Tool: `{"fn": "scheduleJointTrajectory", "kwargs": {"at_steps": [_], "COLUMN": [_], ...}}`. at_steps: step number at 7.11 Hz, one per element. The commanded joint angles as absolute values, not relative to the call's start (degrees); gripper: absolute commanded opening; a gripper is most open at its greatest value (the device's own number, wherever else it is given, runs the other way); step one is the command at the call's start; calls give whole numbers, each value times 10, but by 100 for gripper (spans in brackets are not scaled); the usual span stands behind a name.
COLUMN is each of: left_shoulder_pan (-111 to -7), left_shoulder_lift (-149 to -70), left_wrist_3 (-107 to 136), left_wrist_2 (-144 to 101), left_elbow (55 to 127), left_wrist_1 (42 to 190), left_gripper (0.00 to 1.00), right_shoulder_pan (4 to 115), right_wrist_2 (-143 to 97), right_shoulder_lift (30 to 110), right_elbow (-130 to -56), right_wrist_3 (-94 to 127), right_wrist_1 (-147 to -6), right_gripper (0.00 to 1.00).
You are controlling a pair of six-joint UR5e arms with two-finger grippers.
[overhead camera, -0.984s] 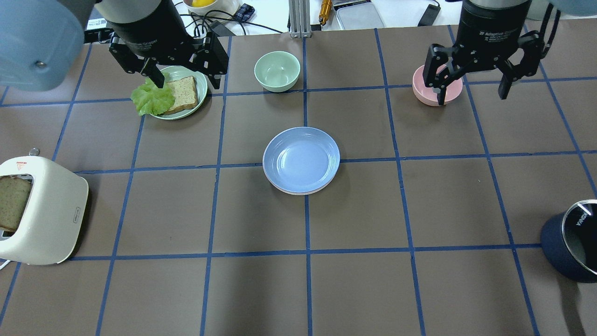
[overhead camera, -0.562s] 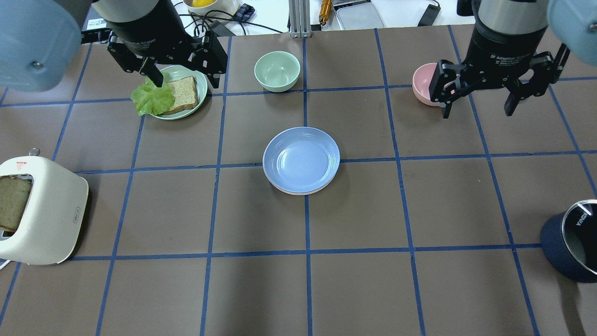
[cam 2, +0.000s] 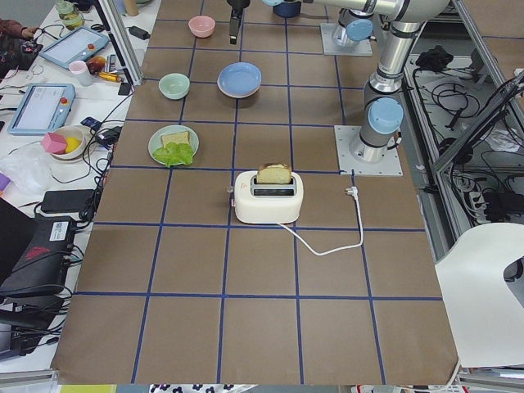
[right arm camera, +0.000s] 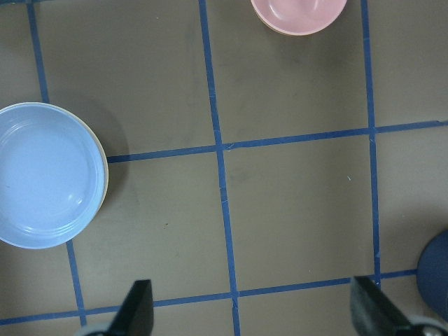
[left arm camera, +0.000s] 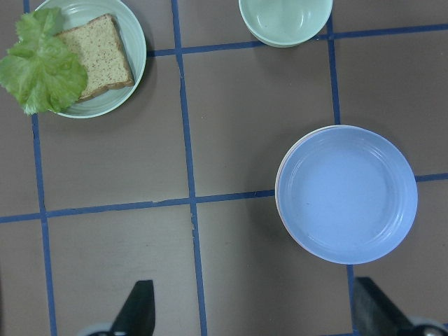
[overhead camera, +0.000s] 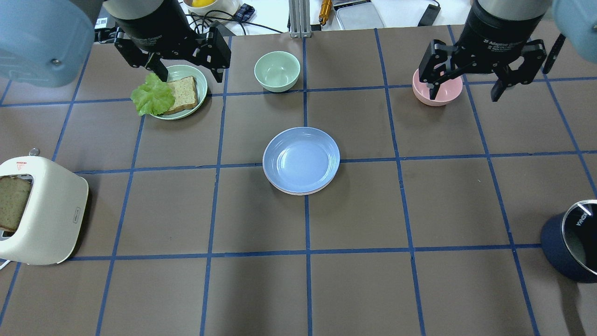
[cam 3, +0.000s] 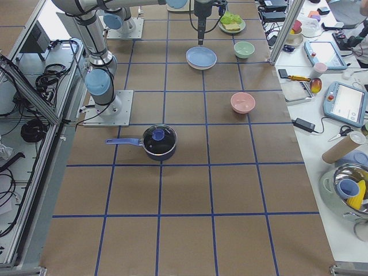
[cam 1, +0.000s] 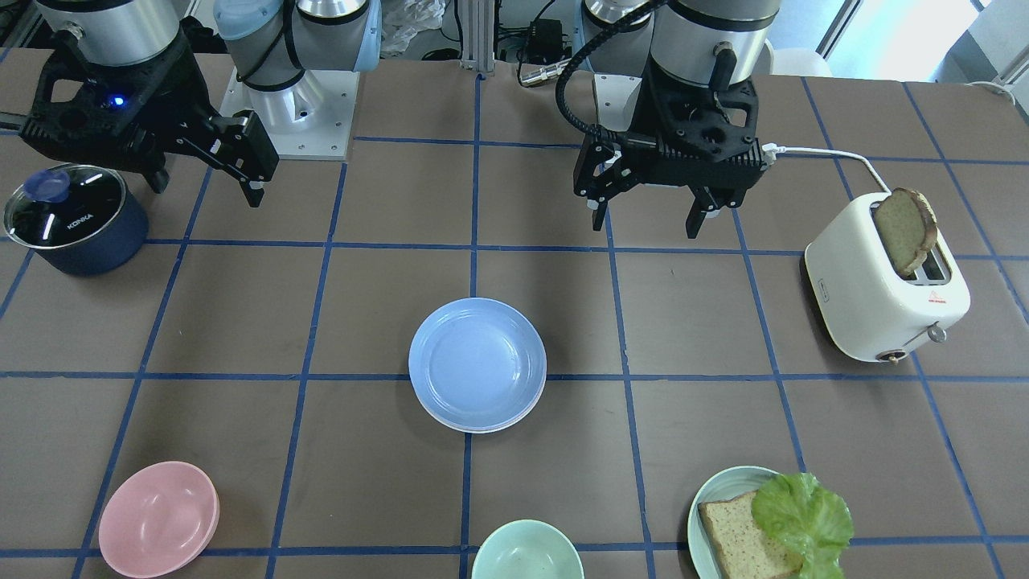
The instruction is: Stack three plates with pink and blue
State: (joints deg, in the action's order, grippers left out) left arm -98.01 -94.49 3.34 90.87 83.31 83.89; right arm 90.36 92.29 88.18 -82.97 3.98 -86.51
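The light blue plate (overhead camera: 301,159) lies on top of a stack at the table's middle. A thin pink rim (overhead camera: 303,192) shows under its near edge, and a cream rim (right arm camera: 105,183) shows in the right wrist view. The stack also shows in the front view (cam 1: 477,363) and the left wrist view (left arm camera: 346,192). My left gripper (overhead camera: 190,75) is open and empty, high over bare table between the toaster and the blue plate. My right gripper (overhead camera: 463,96) is open and empty, high over bare table between the stack and the pot. Neither gripper touches the stack.
A pale green plate (overhead camera: 201,91) holds bread and lettuce at back left. A green bowl (overhead camera: 277,70) sits at back centre, a pink bowl (overhead camera: 437,91) at back right. A white toaster (overhead camera: 44,219) with a bread slice stands at left, a dark blue lidded pot (overhead camera: 571,247) at right.
The right gripper came toward the near side, then went back and a little left, staying open. The left gripper shifted slightly right and back. The plate stack has not moved.
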Motion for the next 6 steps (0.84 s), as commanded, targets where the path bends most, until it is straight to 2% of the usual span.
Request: {"fn": "scheduleJointTrajectory", "kwargs": {"at_steps": [1,3,6], "left_shoulder_pan": [-982,-979,-977], "left_shoulder_lift": [-945,-937,-964], "left_wrist_3": [33,33,33], "left_wrist_2": [910,911,910], "left_elbow": [843,873,875], "left_wrist_1": [838,825,790], "left_gripper": [100,100,100], "right_shoulder_pan": [904,904,903], "right_wrist_2": [898,884,894], "right_shoulder_lift": [882,882,882], "right_elbow": [-832,-836,-836], "right_wrist_3": [13,15,10], "right_wrist_1": [-864,-865,-864], "right_gripper": [100,100,100]}}
